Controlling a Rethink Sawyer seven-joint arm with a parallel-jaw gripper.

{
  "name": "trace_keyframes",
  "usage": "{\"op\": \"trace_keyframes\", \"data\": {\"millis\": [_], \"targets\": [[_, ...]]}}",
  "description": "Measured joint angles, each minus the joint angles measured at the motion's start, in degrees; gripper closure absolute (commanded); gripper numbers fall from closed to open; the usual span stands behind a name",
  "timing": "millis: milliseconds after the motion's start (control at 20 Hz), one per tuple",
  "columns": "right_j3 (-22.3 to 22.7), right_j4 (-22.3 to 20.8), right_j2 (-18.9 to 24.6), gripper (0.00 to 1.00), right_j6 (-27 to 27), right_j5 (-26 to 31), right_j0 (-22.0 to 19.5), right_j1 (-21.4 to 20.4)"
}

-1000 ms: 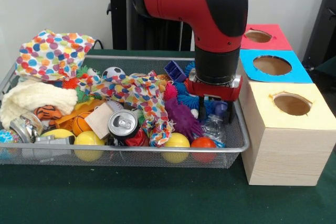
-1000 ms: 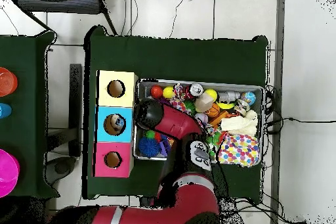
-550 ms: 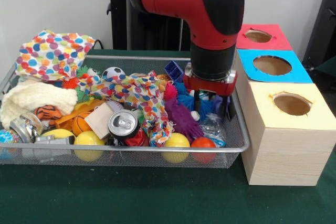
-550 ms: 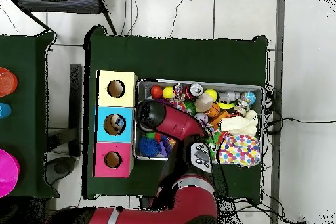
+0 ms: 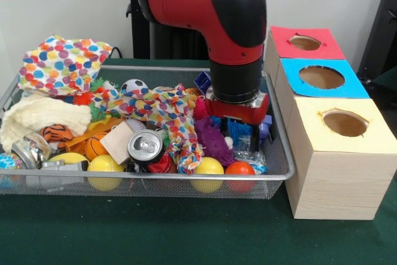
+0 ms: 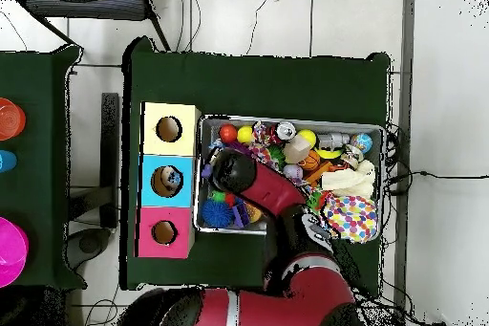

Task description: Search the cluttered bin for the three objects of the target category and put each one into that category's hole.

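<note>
Currently, gripper: gripper (image 5: 239,136) hangs low in the bin's right end, tips down among the toys; fingers mostly hidden, so can't tell how far open or if it holds anything.
Arm: red and black arm (image 5: 211,10) comes down over the bin's right part, red wrist plate just above the toys.
Under gripper: purple spiky toy (image 5: 213,141), blue spiky balls (image 5: 236,131), crumpled clear plastic bottle (image 5: 254,151) just beside the tips.
Bin: wire mesh bin (image 5: 282,166) on the green desk (image 5: 186,234), full of clutter.
Front row: yellow balls (image 5: 209,167), orange ball (image 5: 239,169), drink can (image 5: 146,146) end-on, small basketball (image 5: 94,146).
Middle: spotted cloth strip (image 5: 162,111), wooden block (image 5: 120,141), soccer ball (image 5: 134,86), blue basket piece (image 5: 203,83).
Left end: polka-dot cloth (image 5: 62,63), cream knit cloth (image 5: 37,116), crushed silver can (image 5: 28,151).
Boxes: yellow-top box (image 5: 338,153), blue-top box (image 5: 322,77), red-top box (image 5: 305,43) in a row just right of the bin, each with one hole.
Overhead: arm (image 6: 267,188) covers the bin's box-side part; blue spiky balls (image 6: 216,212) show beside it.
</note>
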Motion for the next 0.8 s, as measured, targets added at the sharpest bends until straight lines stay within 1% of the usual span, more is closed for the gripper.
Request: {"op": "trace_keyframes", "data": {"millis": [150,350,550,700,800], "targets": [[2.64,0.02,3.06,0.00,0.00,-3.80,-2.58,-0.29],[4.75,0.06,5.43,0.00,0.00,-5.94,-4.28,-0.63],[5.01,0.31,5.51,0.00,0.00,-5.79,-3.71,-0.68],[4.91,0.65,4.29,0.00,0.02,-4.13,-1.94,-0.69],[4.69,0.91,3.82,0.00,0.01,-3.51,-1.61,-0.81]]}}
